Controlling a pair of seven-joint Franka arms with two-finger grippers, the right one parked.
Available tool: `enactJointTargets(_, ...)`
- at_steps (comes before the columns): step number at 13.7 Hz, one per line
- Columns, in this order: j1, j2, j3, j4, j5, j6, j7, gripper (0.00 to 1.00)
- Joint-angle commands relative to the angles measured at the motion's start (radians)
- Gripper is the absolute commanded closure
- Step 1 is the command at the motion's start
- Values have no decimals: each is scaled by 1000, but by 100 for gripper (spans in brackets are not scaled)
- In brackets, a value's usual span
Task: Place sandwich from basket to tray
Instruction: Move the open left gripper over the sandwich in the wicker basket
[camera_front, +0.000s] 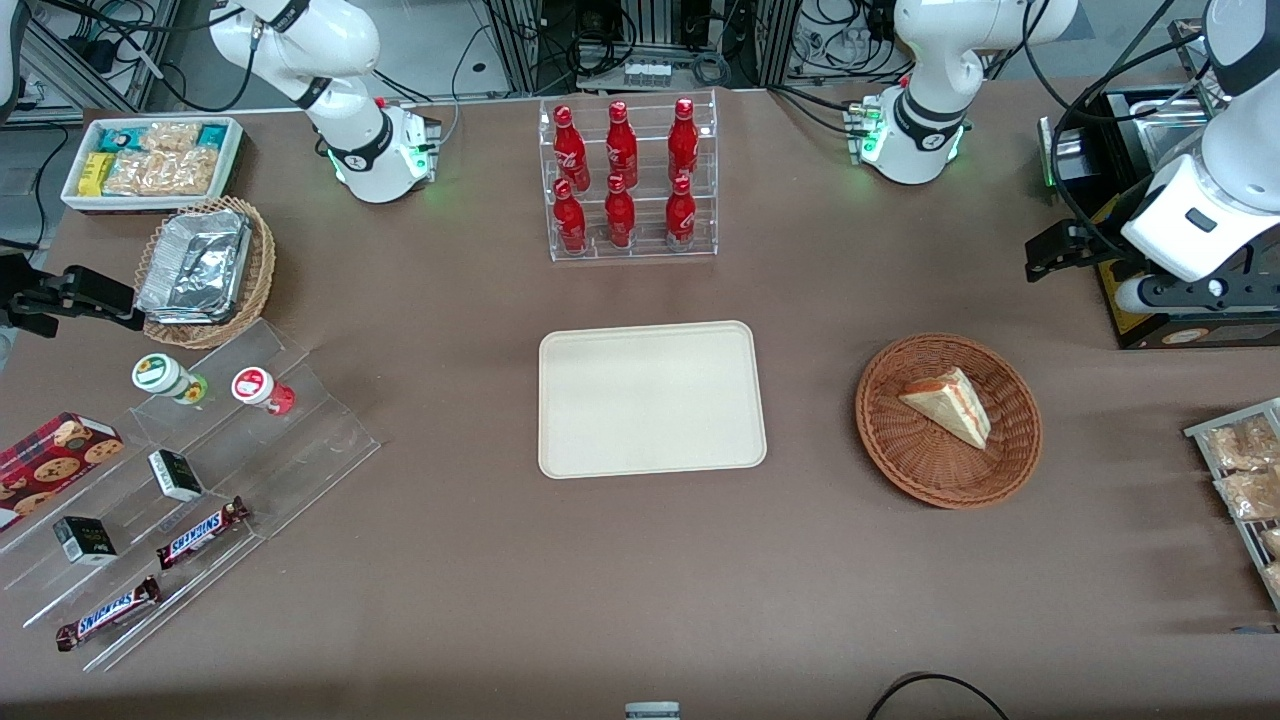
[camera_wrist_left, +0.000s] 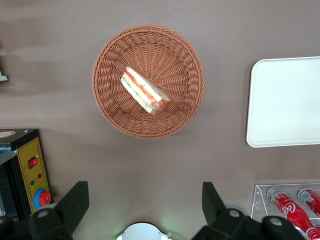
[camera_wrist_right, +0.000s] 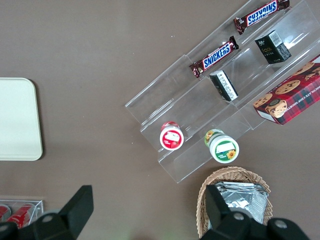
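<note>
Sandwich (camera_front: 950, 403) (camera_wrist_left: 144, 90): one triangular wedge of pale cream bread, with red-orange and green filling shown along the cut edge. It is laid on its side in the basket, near the middle.

Basket (camera_front: 900, 440) (camera_wrist_left: 112, 107): round, shallow, reddish-brown woven wicker, set on the brown table toward the working arm's end, beside the tray and apart from it.

Tray (camera_front: 650, 398) (camera_wrist_left: 285, 102): flat, rectangular, cream-beige, with rounded corners and a low raised rim. Nothing is held in it.

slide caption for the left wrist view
Open gripper above table, sandwich lying in wicker basket, empty tray beside it.
</note>
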Motion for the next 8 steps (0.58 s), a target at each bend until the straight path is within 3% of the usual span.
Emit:
enactJointTargets(1, 0, 14, -6, 27, 30, -15, -9, 0)
enactJointTargets(8, 2, 81, -4, -10, 38, 20, -6, 0)
